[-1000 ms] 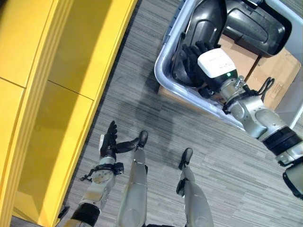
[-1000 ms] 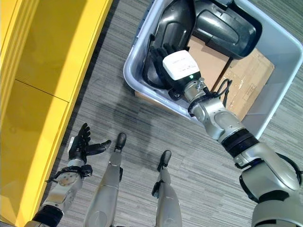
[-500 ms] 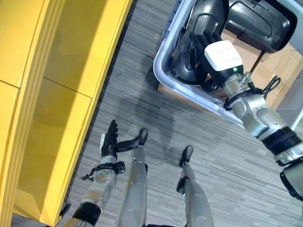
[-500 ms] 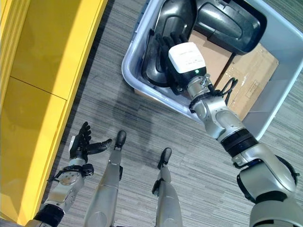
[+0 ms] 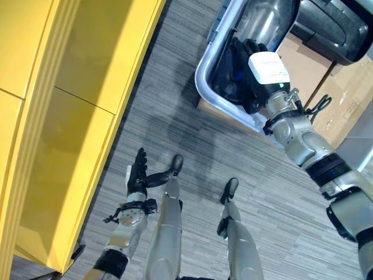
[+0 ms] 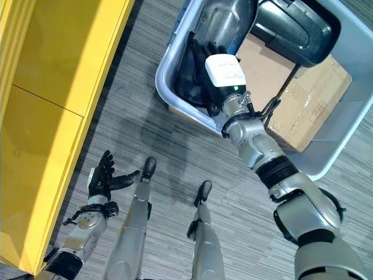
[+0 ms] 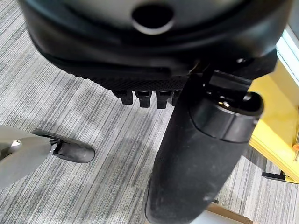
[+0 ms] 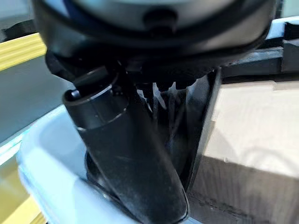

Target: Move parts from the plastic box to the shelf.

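Two dark moulded plastic parts are lying in the pale blue plastic box beside a cardboard carton. The right robot hand is reaching against one; its grip I cannot tell. The left robot hand is hanging with fingers spread near the yellow shelf.

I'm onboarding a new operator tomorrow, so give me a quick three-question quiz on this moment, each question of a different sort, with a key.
1. True or false: the right hand is inside the plastic box, against a dark part.
2. Which lies in the box beside the dark parts? A) a cardboard box B) a red bucket C) a coil of rope
3. Fill in: the left hand hangs over the grey floor beside the ______ shelf.

Key: 1 true; 2 A, the cardboard box; 3 yellow.
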Robot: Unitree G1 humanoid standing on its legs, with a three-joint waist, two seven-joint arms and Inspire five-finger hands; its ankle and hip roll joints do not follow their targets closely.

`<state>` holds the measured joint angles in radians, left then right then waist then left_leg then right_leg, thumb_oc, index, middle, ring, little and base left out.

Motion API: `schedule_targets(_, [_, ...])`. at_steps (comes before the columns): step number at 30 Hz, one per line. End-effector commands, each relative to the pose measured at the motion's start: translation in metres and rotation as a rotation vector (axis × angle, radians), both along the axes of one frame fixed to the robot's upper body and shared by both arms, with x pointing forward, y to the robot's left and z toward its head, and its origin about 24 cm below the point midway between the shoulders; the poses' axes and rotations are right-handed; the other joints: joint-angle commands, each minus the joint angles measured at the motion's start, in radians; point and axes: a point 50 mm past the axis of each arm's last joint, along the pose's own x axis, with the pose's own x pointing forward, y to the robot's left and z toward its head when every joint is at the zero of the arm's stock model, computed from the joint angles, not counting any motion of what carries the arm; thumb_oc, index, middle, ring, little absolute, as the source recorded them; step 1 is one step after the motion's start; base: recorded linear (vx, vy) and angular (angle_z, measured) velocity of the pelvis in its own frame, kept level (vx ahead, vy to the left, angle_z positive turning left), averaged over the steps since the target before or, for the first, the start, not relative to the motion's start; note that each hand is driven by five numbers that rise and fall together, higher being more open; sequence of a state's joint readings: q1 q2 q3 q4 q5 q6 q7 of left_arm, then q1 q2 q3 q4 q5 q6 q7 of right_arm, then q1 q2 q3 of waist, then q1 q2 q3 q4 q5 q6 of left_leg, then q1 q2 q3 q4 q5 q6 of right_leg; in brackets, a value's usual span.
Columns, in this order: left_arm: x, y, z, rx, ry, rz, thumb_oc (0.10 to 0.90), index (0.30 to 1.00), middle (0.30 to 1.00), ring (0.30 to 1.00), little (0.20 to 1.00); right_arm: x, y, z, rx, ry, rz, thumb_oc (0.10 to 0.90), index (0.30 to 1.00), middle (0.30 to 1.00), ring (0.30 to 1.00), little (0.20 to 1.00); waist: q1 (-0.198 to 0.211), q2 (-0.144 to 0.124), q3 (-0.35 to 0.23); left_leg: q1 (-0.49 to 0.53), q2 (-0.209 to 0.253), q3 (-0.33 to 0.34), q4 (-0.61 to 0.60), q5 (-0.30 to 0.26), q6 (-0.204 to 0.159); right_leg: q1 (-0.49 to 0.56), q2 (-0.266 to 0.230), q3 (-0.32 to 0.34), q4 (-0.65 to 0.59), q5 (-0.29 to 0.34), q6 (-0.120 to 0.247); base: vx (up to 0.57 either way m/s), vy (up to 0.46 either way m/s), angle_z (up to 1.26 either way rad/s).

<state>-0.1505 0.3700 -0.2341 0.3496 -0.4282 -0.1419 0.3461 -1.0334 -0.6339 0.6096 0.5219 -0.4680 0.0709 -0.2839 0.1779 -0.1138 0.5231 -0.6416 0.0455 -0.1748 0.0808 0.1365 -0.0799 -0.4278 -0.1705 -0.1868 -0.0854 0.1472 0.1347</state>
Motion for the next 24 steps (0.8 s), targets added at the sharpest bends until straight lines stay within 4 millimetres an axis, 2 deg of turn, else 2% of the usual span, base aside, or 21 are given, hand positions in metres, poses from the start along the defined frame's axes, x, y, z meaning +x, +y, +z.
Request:
schedule_targets(1, [0.003,-0.005,0.024,-0.029,-0.142,-0.007,0.900,1.000,1.000,1.000,1.000,0.000,0.001,0.034,0.026,-0.118,0.010,0.900,1.000,1.000,1.000,1.000,0.022,0.001,-0.003,-0.018,-0.041,-0.008,0.003,-0.014,0.044,0.117,-0.050,-0.030,0.077,-0.082,0.033,0.00,0.000,0.00])
schedule_targets(5, [0.003,-0.003,0.024,-0.029,-0.142,-0.009,0.900,1.000,1.000,1.000,1.000,0.010,-0.023,0.029,-0.046,-0.054,-0.104,0.900,1.000,1.000,1.000,1.000,0.023,-0.005,-0.003,-0.025,-0.040,-0.007,0.003,-0.014,0.043,0.113,-0.048,-0.033,0.072,-0.080,0.034,0.00,0.005,0.01])
schedule_targets(6, [0.002,-0.001,0.023,-0.022,-0.141,-0.005,0.900,1.000,1.000,1.000,1.000,0.009,-0.037,0.032,-0.074,-0.041,-0.140,0.900,1.000,1.000,1.000,1.000,0.015,-0.010,-0.003,-0.026,-0.041,-0.005,0.009,-0.016,0.042,0.112,-0.048,-0.032,0.074,-0.079,0.034,0.00,0.016,0.06])
schedule_targets(8, [0.002,0.002,0.024,-0.016,-0.143,-0.003,0.900,1.000,1.000,1.000,1.000,0.007,-0.049,0.035,-0.104,-0.032,-0.164,0.900,1.000,1.000,1.000,1.000,0.008,-0.018,-0.003,-0.021,-0.038,-0.002,0.012,-0.018,0.041,0.114,-0.047,-0.030,0.076,-0.080,0.034,0.00,0.012,0.06])
schedule_targets(14, [0.000,0.005,0.025,-0.004,-0.142,-0.008,0.900,1.000,1.000,1.000,1.000,0.002,-0.067,0.040,-0.141,-0.007,-0.199,0.900,1.000,1.000,1.000,1.000,-0.003,-0.028,-0.003,-0.014,-0.034,-0.002,0.013,-0.019,0.040,0.116,-0.045,-0.024,0.080,-0.082,0.033,0.00,0.002,0.03])
schedule_targets(18, [-0.003,0.009,0.025,0.007,-0.141,-0.017,0.900,1.000,1.000,1.000,1.000,-0.004,-0.097,0.039,-0.127,0.052,-0.255,0.900,1.000,1.000,1.000,1.000,-0.013,-0.043,-0.003,0.004,-0.026,-0.001,0.012,-0.020,0.038,0.129,-0.042,-0.025,0.080,-0.084,0.033,0.00,0.000,0.00])
schedule_targets(21, [-0.004,0.011,0.025,0.011,-0.142,-0.020,0.900,1.000,1.000,1.000,1.000,-0.006,-0.108,0.040,-0.118,0.068,-0.280,0.900,1.000,1.000,1.000,1.000,-0.013,-0.045,-0.003,0.011,-0.025,-0.003,0.011,-0.020,0.037,0.135,-0.041,-0.026,0.082,-0.085,0.033,0.00,-0.007,-0.01])
schedule_targets(24, [-0.005,0.014,0.026,0.021,-0.142,-0.020,0.900,1.000,1.000,1.000,1.000,-0.012,-0.132,0.035,-0.110,0.112,-0.342,0.900,1.000,1.000,1.000,1.000,-0.014,-0.048,-0.003,0.026,-0.024,-0.005,0.009,-0.018,0.036,0.146,-0.040,-0.026,0.085,-0.088,0.032,-0.01,-0.024,-0.06])
